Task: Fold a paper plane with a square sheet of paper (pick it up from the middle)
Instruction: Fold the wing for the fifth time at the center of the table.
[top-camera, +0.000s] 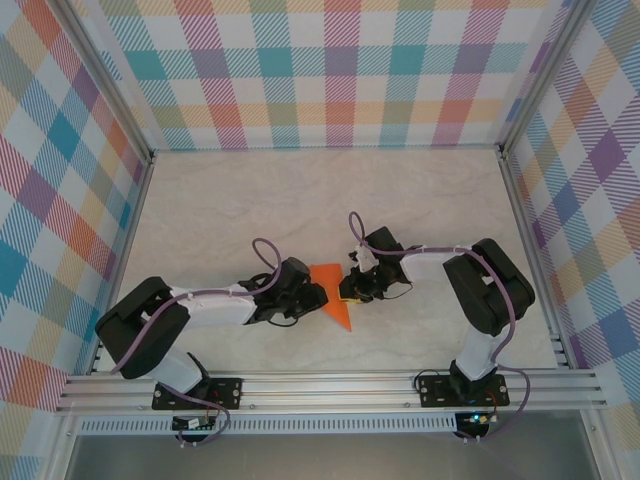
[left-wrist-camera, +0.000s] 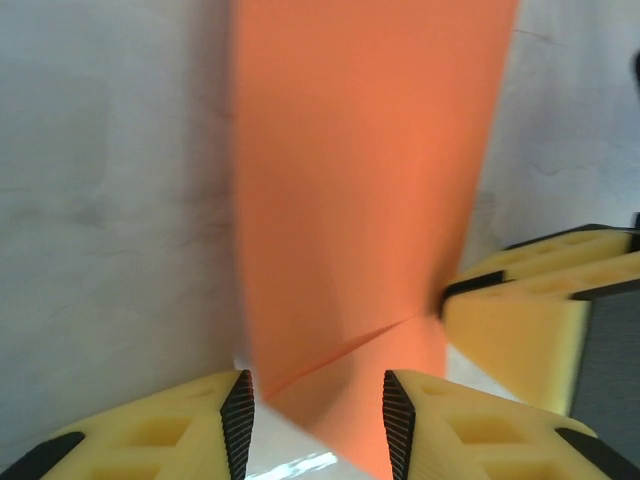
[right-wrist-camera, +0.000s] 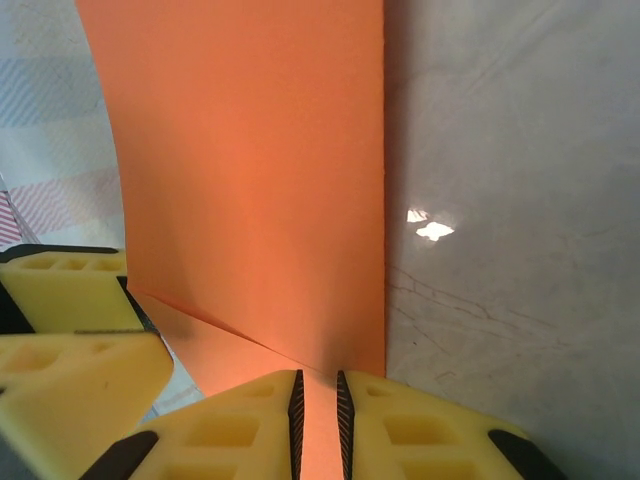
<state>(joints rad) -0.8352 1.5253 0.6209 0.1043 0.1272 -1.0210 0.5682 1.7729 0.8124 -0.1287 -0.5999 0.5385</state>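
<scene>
My right pincer (right-wrist-camera: 318, 405) reaches, slightly open, onto the square sheet of paper (top-camera: 331, 293), a creased wedge mid-table (top-camera: 250, 200), from its 3 o'clock edge. The left pincer (left-wrist-camera: 318, 415), at 9 o'clock, straddles it half-open, gripping nothing. If the left bites off-crease, I risk a crooked fold or a tear.

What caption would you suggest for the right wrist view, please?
Right fingers rest slightly apart at the creased orange paper sheet against a pale tabletop.
</scene>
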